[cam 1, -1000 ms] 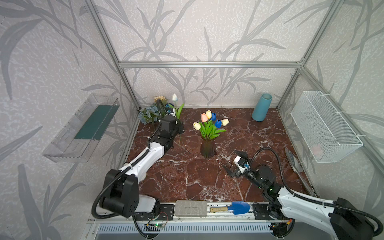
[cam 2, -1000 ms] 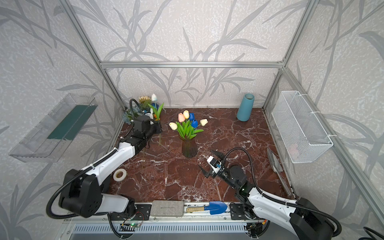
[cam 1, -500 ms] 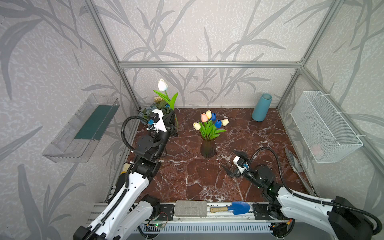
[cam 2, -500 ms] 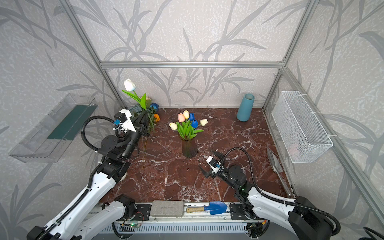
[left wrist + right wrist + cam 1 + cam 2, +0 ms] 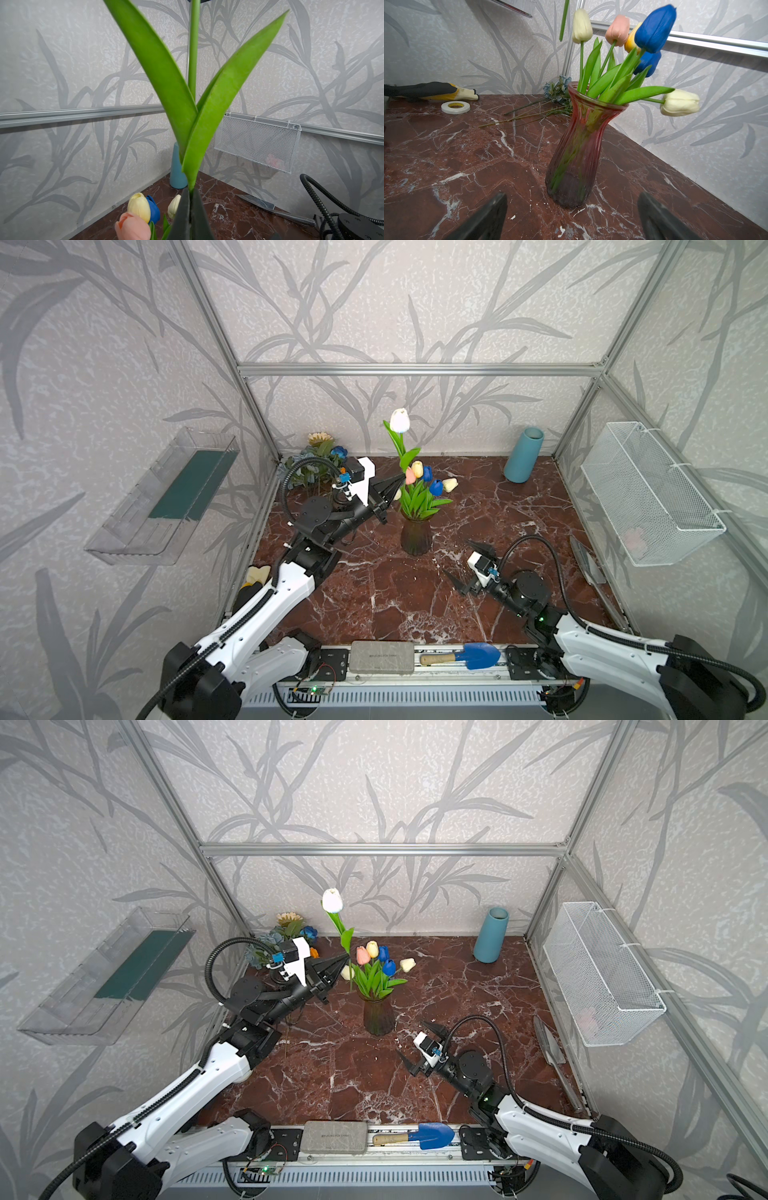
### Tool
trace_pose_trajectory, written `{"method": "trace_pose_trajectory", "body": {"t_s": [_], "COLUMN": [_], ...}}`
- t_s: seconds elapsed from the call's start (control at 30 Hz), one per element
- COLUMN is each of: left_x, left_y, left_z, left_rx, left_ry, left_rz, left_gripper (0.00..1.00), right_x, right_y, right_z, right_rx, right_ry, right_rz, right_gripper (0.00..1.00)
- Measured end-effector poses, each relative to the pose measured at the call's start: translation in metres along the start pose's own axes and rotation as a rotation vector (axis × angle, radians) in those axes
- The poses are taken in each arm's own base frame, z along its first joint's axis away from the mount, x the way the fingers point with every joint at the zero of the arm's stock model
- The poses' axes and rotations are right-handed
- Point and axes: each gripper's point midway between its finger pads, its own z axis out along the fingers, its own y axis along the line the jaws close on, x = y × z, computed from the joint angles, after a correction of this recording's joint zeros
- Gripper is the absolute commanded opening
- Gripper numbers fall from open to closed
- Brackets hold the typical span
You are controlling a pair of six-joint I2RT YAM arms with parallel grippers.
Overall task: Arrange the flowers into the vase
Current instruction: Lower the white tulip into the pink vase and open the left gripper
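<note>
A reddish glass vase (image 5: 415, 537) (image 5: 378, 1017) (image 5: 577, 149) stands mid-table with pink, yellow, blue and cream tulips (image 5: 424, 481) (image 5: 652, 29) in it. My left gripper (image 5: 400, 478) (image 5: 345, 957) (image 5: 190, 194) is shut on the stem of a white tulip (image 5: 400, 420) (image 5: 332, 900), held upright just left of the vase's blooms. Its green leaves (image 5: 187, 99) fill the left wrist view, and its stem end (image 5: 563, 20) hangs above the table beside the vase. More flowers (image 5: 320, 452) (image 5: 291, 928) lie in the back left corner. My right gripper (image 5: 467, 564) (image 5: 417, 1044) (image 5: 572, 220) stands open and empty, low in front of the vase.
A teal vase (image 5: 523, 454) stands at the back right. A wire basket (image 5: 648, 493) hangs on the right wall, a clear shelf (image 5: 166, 497) on the left. A tape roll (image 5: 455, 107) and a glove (image 5: 431, 91) lie at the left edge. A blue trowel (image 5: 469, 655) and a grey block (image 5: 382, 655) sit on the front rail.
My left arm has lifted the white tulip out of the back left pile and carried it right, up to the vase's blooms. The right arm has not moved.
</note>
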Motion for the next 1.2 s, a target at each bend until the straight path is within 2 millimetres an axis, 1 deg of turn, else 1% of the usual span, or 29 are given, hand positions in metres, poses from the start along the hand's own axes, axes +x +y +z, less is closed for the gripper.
{"method": "trace_pose_trajectory", "body": {"t_s": [0.13, 0.27, 0.33, 0.57, 0.73, 0.8, 0.9, 1.0, 1.2], "left_x": [0.013, 0.024, 0.033, 0.063, 0.079, 0.085, 0.089, 0.090, 0.089], "left_y": [-0.006, -0.008, -0.005, 0.016, 0.025, 0.026, 0.026, 0.024, 0.024], "left_z": [0.017, 0.031, 0.037, 0.051, 0.049, 0.047, 0.045, 0.043, 0.031], "left_rx": [0.039, 0.047, 0.033, -0.040, -0.080, -0.087, -0.088, -0.087, -0.111], "left_ry": [0.008, 0.009, 0.014, 0.040, 0.046, 0.054, 0.060, 0.060, 0.061], "left_rz": [-0.014, 0.010, 0.029, 0.080, 0.095, 0.097, 0.104, 0.109, 0.128], "left_gripper": [0.00, 0.00, 0.00, 0.00, 0.01, 0.12, 0.25, 0.27, 0.27], "right_x": [-0.002, -0.003, -0.003, -0.007, -0.008, -0.008, -0.008, -0.006, -0.004], "right_y": [0.000, -0.001, -0.001, -0.002, -0.003, -0.003, -0.003, -0.003, -0.002], "right_z": [0.000, -0.001, -0.001, -0.002, -0.002, -0.002, -0.002, -0.002, -0.001], "right_rx": [0.002, 0.003, 0.003, 0.006, 0.012, 0.013, 0.013, 0.012, 0.010], "right_ry": [-0.005, -0.010, -0.010, -0.024, -0.028, -0.028, -0.026, -0.021, -0.013], "right_rz": [-0.001, -0.001, -0.001, -0.002, -0.002, -0.002, -0.002, -0.001, -0.001], "right_gripper": [0.98, 0.98, 0.98, 0.98, 0.98, 0.98, 0.98, 0.98, 0.98]}}
